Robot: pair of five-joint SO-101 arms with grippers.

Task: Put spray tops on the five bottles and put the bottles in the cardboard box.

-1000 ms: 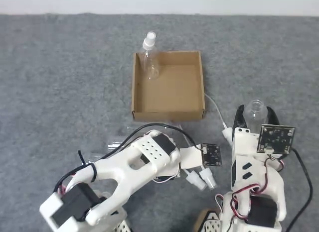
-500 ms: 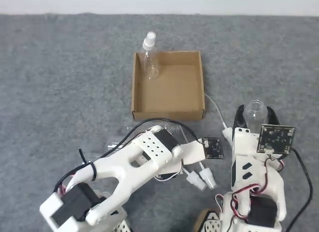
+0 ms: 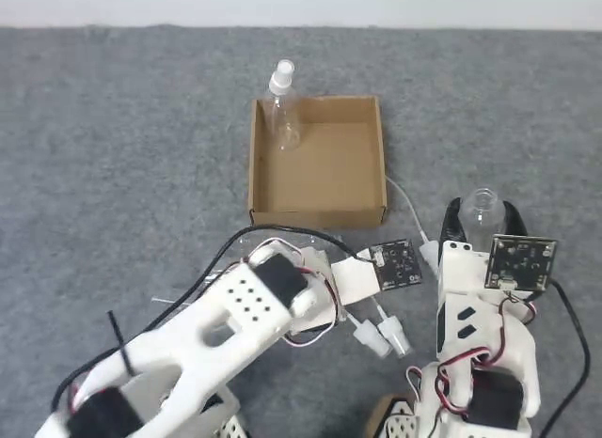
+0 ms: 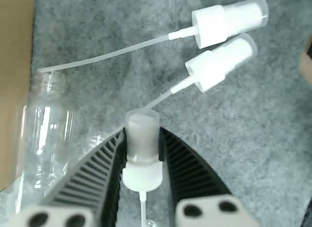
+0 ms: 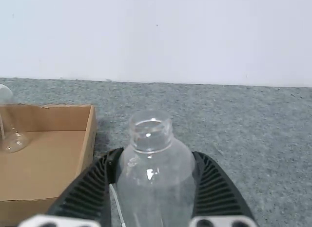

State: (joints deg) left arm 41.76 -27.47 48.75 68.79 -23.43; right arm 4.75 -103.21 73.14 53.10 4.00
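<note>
My left gripper (image 4: 141, 135) is clamped shut on a white spray top (image 4: 141, 161), held by its head, with its thin tube running back toward the wrist. Just past it, two loose spray tops (image 4: 228, 21) lie side by side on the grey carpet (image 3: 113, 128), close together. Their tubes trail toward a clear lying bottle (image 4: 45, 117) with no top, on its side near the cardboard box (image 3: 317, 215). My right gripper (image 5: 155, 160) is closed around an open bottle (image 5: 152, 180), held upright with its neck bare, off the box's near right corner. The box is shallow and open. In its far left corner stands a capped bottle (image 3: 282, 114), clear, with a white spray top fitted.
</note>
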